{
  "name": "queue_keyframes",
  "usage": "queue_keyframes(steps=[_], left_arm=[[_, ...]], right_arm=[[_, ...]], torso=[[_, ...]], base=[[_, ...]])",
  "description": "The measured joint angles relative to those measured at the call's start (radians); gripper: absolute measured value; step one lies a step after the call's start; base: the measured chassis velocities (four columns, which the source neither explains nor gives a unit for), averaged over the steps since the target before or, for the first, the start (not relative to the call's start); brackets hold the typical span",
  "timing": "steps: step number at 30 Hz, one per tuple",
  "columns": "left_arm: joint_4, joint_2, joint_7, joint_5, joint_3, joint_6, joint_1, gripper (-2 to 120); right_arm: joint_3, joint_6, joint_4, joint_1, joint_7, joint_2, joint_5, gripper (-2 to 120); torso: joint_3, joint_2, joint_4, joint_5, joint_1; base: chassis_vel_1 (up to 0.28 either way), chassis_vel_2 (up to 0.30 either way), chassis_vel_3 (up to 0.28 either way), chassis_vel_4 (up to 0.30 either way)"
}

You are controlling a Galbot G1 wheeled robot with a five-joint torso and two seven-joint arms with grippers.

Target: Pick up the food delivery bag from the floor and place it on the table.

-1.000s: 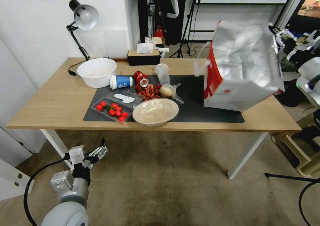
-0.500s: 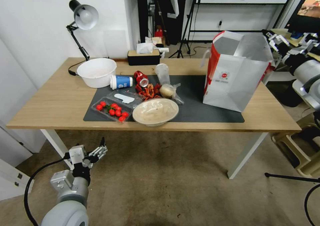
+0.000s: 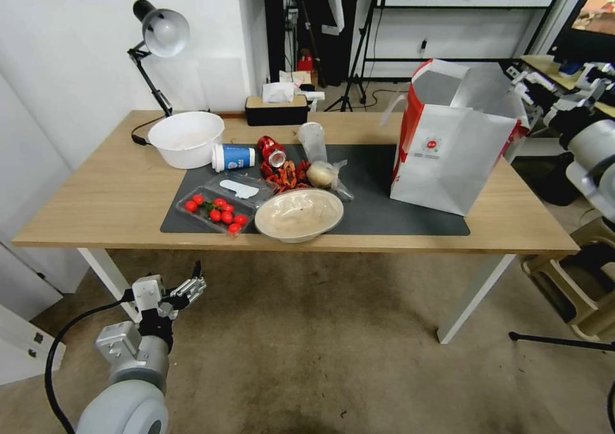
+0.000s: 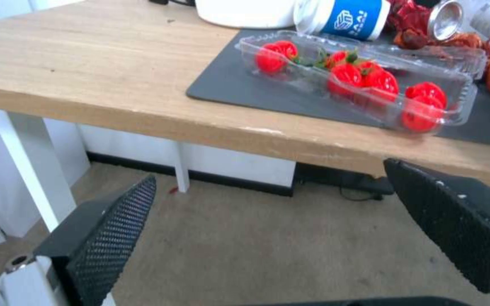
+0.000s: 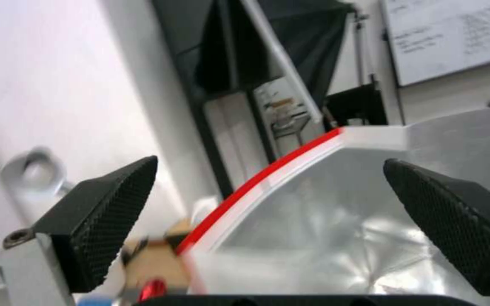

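The food delivery bag stands upright on the right part of the table, its base partly on the dark mat. It is white with a red side, a small red logo and a foil-lined open mouth. My right gripper hovers open at the bag's upper right rim. In the right wrist view the foil lining and red edge of the bag lie beyond the open right gripper, which holds nothing. My left gripper hangs open low over the floor, in front of the table's left leg.
On the table's left half are a white bowl, a blue cup lying on its side, a clear box of tomatoes, a beige lidded bowl, red food scraps and a tissue box. A desk lamp stands at the back left. A stool stands at the right.
The bag swung from a tilted pose, foil mouth toward the camera, to standing upright on the table. The right arm drew slightly to the right. The left arm barely moved.
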Motion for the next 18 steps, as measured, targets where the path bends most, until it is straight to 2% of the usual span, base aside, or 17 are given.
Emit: queue_keyframes(steps=[7,11,14,16,18], left_arm=[[0.000,-0.001,0.003,0.000,-0.004,0.001,0.000,100],[0.000,-0.005,0.007,0.002,-0.007,0.001,-0.001,100],[0.002,-0.008,0.015,0.005,-0.010,0.002,-0.001,100],[0.005,-0.011,0.022,0.008,-0.015,0.001,0.001,100],[0.006,-0.011,0.022,0.008,-0.016,0.001,0.001,100]], right_arm=[[0.027,0.024,0.075,-0.076,-0.026,-0.008,-0.086,100],[0.039,0.055,0.132,-0.119,-0.029,-0.005,-0.203,100],[0.042,0.077,0.166,-0.167,-0.012,0.015,-0.293,100],[0.061,0.112,0.199,-0.260,0.020,0.055,-0.387,100],[0.066,0.123,0.205,-0.284,0.026,0.066,-0.406,100]], torso=[[0.000,0.000,0.0000,0.0001,0.000],[0.000,0.000,0.0002,-0.0003,0.000],[0.000,0.000,0.0002,0.0002,0.000],[0.000,0.000,0.0002,-0.0001,0.000],[0.000,0.000,0.0001,0.0002,0.000]], base=[[0.000,0.000,0.000,0.000],[0.000,0.000,0.000,0.000],[0.000,0.000,0.000,0.000],[0.000,0.000,0.000,0.000],[0.000,0.000,0.000,0.000]])
